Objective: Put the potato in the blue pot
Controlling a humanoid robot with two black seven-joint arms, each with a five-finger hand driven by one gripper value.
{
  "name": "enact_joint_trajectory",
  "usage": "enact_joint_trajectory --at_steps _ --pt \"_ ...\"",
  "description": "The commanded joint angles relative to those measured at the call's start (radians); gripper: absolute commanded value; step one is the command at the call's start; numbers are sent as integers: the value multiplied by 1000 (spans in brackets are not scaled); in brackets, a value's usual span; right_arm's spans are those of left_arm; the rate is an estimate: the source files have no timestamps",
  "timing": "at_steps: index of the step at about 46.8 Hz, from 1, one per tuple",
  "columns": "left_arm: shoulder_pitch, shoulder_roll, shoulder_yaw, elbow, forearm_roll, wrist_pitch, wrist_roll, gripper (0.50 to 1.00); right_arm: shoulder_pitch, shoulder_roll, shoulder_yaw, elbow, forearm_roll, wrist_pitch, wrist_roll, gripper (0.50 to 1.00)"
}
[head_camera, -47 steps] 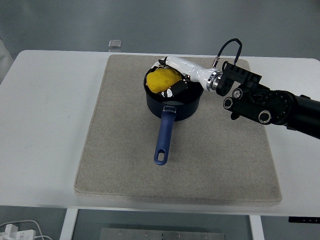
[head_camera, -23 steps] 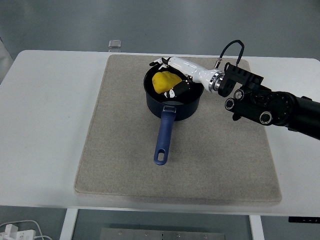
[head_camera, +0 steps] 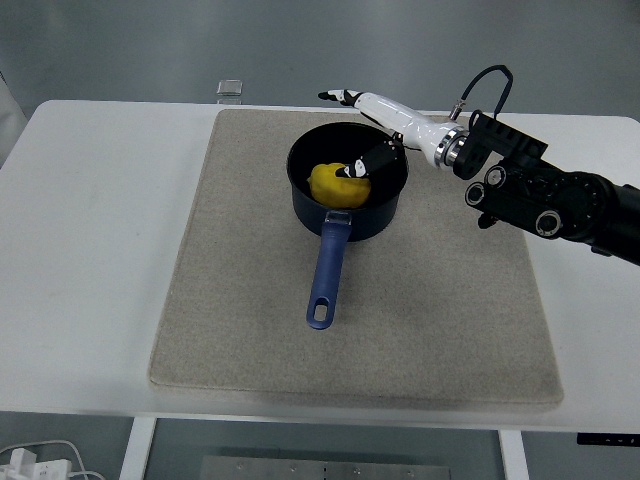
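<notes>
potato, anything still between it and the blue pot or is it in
Nothing visible stands in the way: the potato already lies inside the blue pot. The right hand is above the pot's far rim, fingers spread, holding nothing.

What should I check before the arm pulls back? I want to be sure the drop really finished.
1. Potato inside the blue pot: ok, it lies on the pot's floor.
2. Right hand let go of the potato: ok, fingers spread; thumb tip close by, contact cannot tell.
3. Hand above the pot's rim: cannot tell, one view only.
4. Pot upright on the mat: ok.
5. Pot handle out of the arm's way: ok, it points toward the near edge.
</notes>
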Motion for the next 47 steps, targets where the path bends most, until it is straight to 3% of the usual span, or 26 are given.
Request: enact_joint_trajectory --at_steps 1,13,20,31,38,47 --pt "1 0 0 0 0 0 1 1000 -5 -21 55 -1 28 10 -5 956" --pt "1 0 0 0 0 0 1 1000 -13 -95 141 -16 313 55 -42 954" --pt "1 0 0 0 0 0 1 1000 -36 -101 148 -98 448 59 -43 956" --pt "1 0 0 0 0 0 1 1000 -76 -115 148 -142 819 47 -45 956" --pt "-1 0 0 0 0 0 -1 1000 -88 -109 163 -191 951 50 -48 956" --pt "1 0 0 0 0 0 1 1000 -179 -100 347 -223 1058 47 -143 956"
